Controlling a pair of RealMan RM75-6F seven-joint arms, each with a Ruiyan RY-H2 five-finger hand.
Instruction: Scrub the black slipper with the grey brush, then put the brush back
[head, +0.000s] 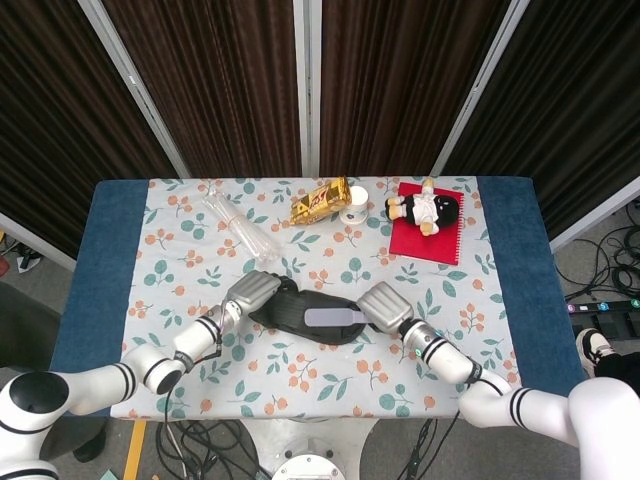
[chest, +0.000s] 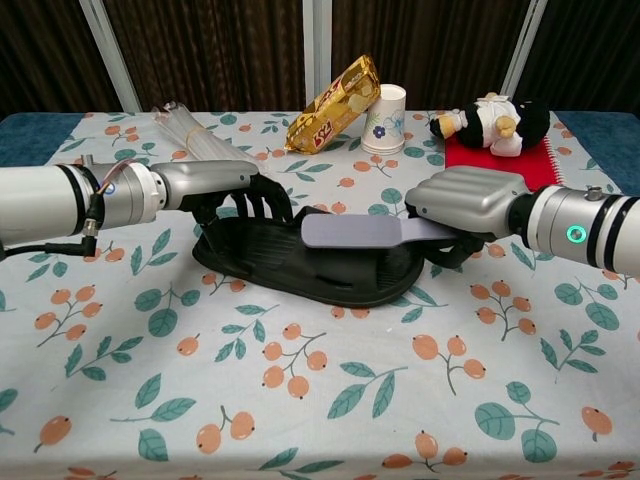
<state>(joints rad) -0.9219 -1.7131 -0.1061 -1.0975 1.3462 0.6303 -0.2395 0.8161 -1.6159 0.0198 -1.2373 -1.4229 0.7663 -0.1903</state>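
Now, right hand (chest: 470, 205) clamped on the brush (chest: 355, 232) handle, head laid flat over the slipper (chest: 300, 265) strap. Left hand (chest: 215, 185) pressed on the slipper's far end, fingers curled over its rim, probably pinning rather than gripping; hard to tell from the chest view. Slipper (head: 300, 313) mid-counter (head: 110, 260) on the floral cloth. Behind, well apart: paper cup (chest: 385, 119), snack pack (chest: 335, 90), plush toy (chest: 490, 118) on a red notebook (head: 425, 240), clear plastic tubes (head: 240, 228).
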